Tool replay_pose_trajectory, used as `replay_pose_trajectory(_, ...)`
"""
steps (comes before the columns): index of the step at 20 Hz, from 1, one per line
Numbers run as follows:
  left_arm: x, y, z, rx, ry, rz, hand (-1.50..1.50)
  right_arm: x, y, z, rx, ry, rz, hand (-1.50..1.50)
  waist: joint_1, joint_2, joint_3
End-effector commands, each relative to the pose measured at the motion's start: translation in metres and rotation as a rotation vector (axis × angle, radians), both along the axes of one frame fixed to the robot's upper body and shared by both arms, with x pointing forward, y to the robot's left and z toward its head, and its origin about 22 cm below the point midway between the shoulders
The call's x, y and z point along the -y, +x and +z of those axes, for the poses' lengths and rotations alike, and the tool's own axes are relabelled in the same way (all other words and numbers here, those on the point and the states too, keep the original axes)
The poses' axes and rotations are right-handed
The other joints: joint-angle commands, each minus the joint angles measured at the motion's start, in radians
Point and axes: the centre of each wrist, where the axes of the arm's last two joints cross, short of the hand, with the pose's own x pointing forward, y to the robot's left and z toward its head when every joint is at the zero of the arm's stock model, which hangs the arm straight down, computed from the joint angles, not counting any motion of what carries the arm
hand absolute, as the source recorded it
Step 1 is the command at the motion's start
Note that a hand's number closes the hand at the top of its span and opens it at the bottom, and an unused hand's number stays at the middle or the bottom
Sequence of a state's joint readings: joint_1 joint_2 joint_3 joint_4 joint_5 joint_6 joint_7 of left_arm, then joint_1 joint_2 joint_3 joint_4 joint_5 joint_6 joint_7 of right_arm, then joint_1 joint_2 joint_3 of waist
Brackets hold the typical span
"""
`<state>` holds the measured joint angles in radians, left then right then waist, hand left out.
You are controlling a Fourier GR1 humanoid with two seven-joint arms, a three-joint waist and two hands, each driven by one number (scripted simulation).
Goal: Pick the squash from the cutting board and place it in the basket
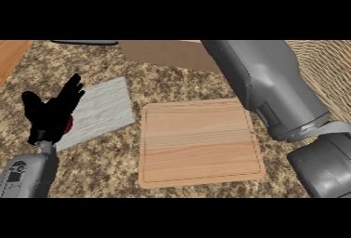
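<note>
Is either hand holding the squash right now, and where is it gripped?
Cannot be told. The left hand is open and holds nothing. The right hand is out of view beyond its forearm; the cutting board shows no squash.

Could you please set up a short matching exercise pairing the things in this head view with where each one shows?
Things:
1. cutting board
2. left hand
3. basket
4. right forearm

Places:
A. at the view's left, open, fingers up
B. woven edge at the upper right corner
C. middle of the counter, nothing on its top
D. reaching from the lower right up towards the top, its hand out of view

Pairs: 1-C, 2-A, 3-B, 4-D
</note>
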<state>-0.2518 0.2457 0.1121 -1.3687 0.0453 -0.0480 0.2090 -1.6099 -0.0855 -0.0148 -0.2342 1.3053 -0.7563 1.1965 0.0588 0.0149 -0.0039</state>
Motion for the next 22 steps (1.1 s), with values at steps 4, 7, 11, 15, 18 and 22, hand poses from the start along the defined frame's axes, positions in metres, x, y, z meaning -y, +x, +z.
replay_pose_trajectory(4, 0.001, 0.000, 0.003, 0.005, -0.002, 0.004, 0.00, 0.028, 0.007, 0.038, 0.026, 0.093, -0.242, 1.50, -0.005, 0.002, 0.001)
replay_pose_trajectory(7, -0.012, 0.000, 0.008, 0.009, 0.002, 0.011, 0.00, 0.046, 0.014, 0.018, -0.016, 0.053, -0.329, 1.50, -0.011, 0.003, 0.000)
replay_pose_trajectory(11, -0.010, -0.007, 0.002, -0.008, -0.012, 0.027, 0.00, 0.077, 0.020, 0.017, -0.051, 0.049, -0.408, 1.50, -0.028, -0.008, 0.002)
replay_pose_trajectory(15, -0.007, -0.005, -0.004, -0.010, -0.002, 0.060, 0.00, 0.090, 0.021, 0.021, -0.046, 0.072, -0.416, 1.50, -0.048, -0.013, 0.003)
replay_pose_trajectory(18, -0.008, -0.006, -0.003, -0.011, -0.005, 0.051, 0.00, 0.127, 0.025, 0.003, -0.057, 0.055, -0.422, 1.50, -0.051, -0.013, 0.004)
replay_pose_trajectory(22, -0.030, -0.010, 0.012, -0.024, 0.007, 0.071, 0.00, 0.133, 0.025, -0.028, -0.083, 0.049, -0.419, 1.50, -0.061, -0.020, 0.004)
